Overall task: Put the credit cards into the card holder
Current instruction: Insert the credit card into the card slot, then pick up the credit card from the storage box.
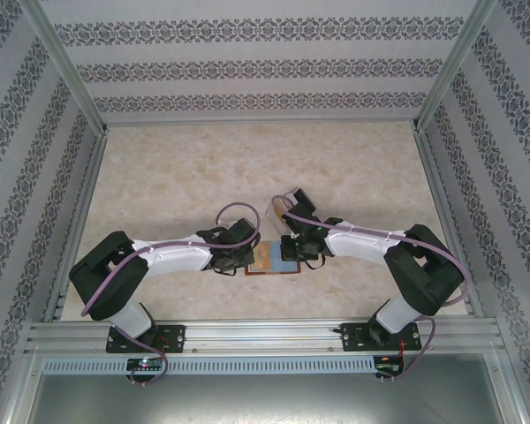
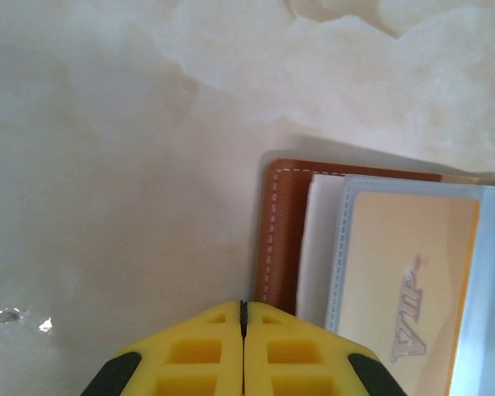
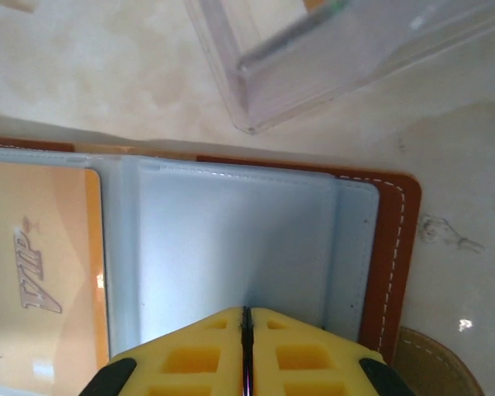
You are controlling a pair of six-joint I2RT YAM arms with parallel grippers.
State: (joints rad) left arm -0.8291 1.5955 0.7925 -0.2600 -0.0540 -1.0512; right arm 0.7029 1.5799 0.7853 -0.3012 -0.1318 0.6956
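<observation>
Desk (image 1: 177,177), pale and marbled, bears a clear plastic case (image 3: 338,58) just beyond the far edge of the card holder (image 3: 388,247); its contents are blurred. Arms cover much of the holder from above. It lies open: reddish-brown stitched leather, pale sleeves, a tan credit card (image 2: 404,280) marked VIP in one. Left gripper (image 2: 243,309) and right gripper (image 3: 246,312), fingers together and empty, sit at its left and right ends.

A clear plastic case (image 3: 313,66) lay on the pale marbled desk (image 3: 82,74), just beyond the right jaws; bare desk stretched ahead of the left jaws.
</observation>
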